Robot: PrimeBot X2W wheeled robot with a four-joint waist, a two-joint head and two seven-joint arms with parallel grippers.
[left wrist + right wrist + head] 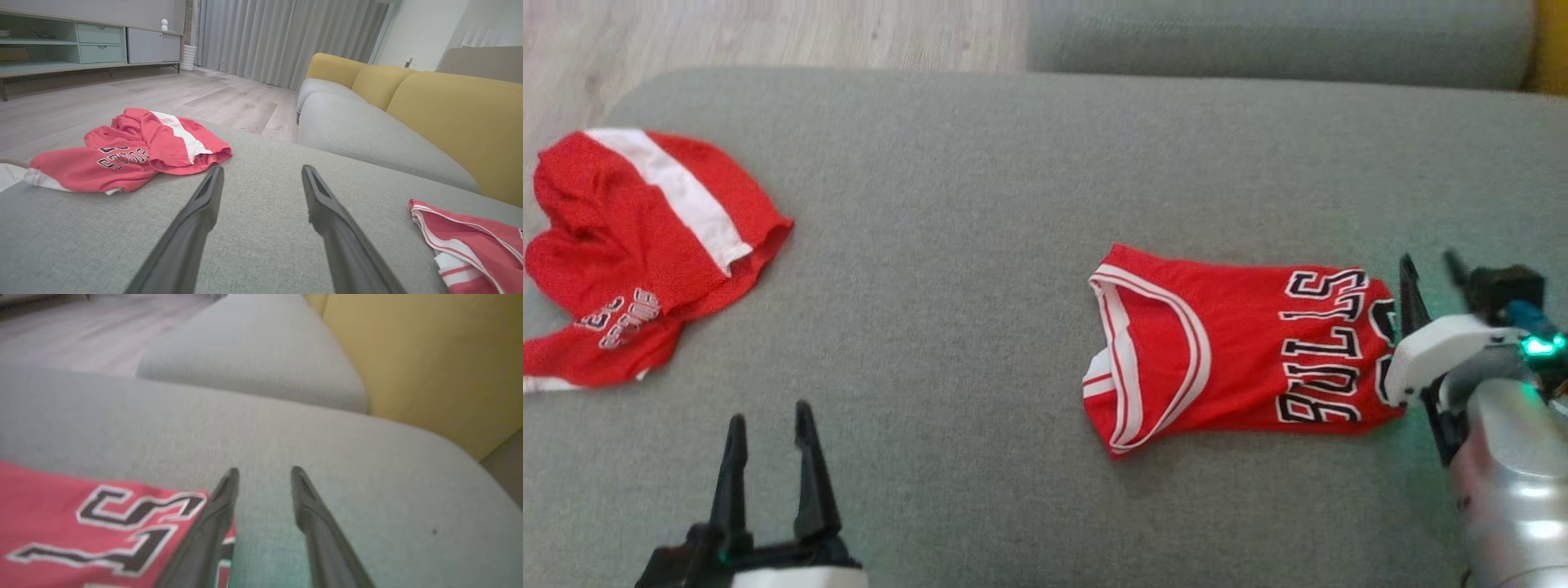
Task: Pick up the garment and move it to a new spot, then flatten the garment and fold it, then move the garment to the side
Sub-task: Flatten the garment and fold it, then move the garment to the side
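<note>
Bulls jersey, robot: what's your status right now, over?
Left gripper open, empty. Right gripper open beside jersey, holding nothing. It lies flat on grey cushion. Crumpled red garment far left, not in the way.

The red Bulls jersey (1225,343) lies folded flat on the grey cushion (980,245), white-trimmed collar pointing left.

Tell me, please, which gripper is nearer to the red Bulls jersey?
Right. The right gripper is at the jersey's edge beside the lettering; the left gripper is far off to the left.
</note>
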